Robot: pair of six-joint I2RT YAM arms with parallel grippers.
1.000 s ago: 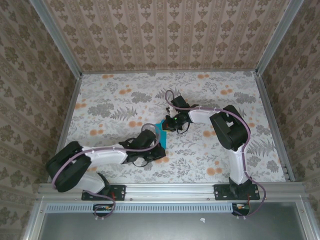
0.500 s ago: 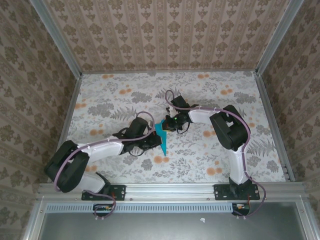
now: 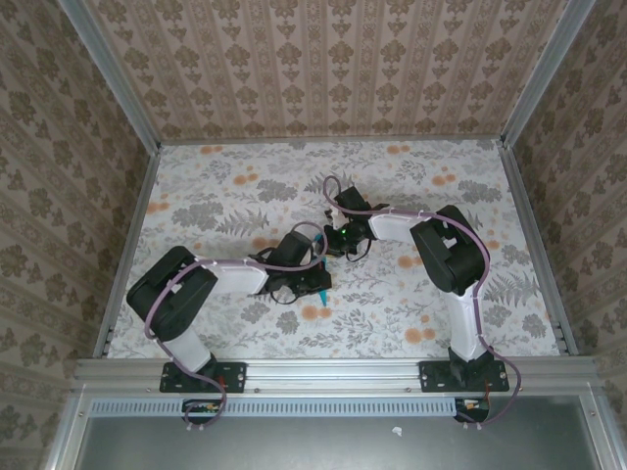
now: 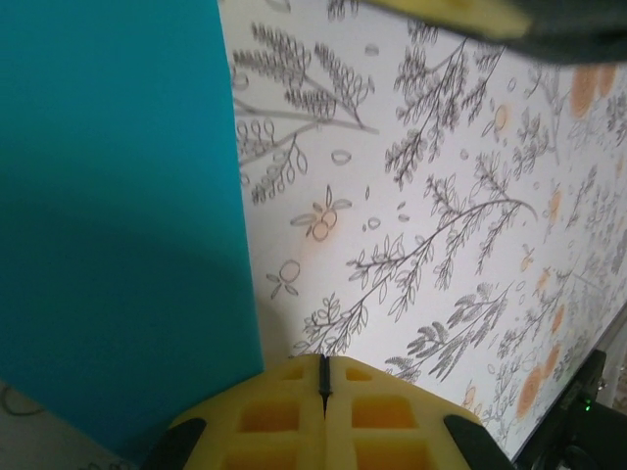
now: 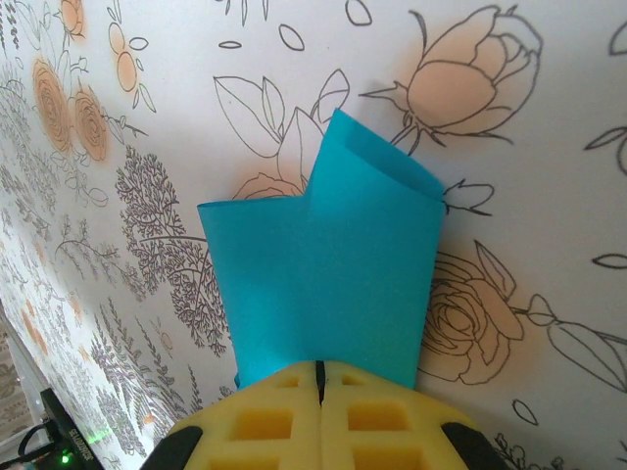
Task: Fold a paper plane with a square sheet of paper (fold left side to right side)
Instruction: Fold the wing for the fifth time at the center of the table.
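Observation:
The cyan-blue sheet of paper [image 5: 323, 264] lies folded on the flowered table, with overlapping flaps and one pointed corner at its far end. My right gripper [image 5: 318, 370] is shut, its yellow fingertips over the paper's near edge. From above, this gripper [image 3: 334, 244] sits at the table's middle. My left gripper [image 4: 322, 375] is shut with nothing between its fingertips, and the paper [image 4: 118, 215] runs along its left side and under the left finger. In the top view the left gripper [image 3: 315, 277] covers most of the paper [image 3: 321, 293], leaving a small sliver.
The flowered tabletop [image 3: 411, 186] is ringed by patterned walls with aluminium posts [image 3: 531, 73]. The right arm's elbow [image 3: 449, 250] stands just right of the work spot. A yellow finger [image 4: 460, 15] of the right gripper crosses the top of the left wrist view.
The left arm has swung in from the near left, bringing its gripper over the paper's near end. Most of the cyan paper is now covered. The right arm has held still.

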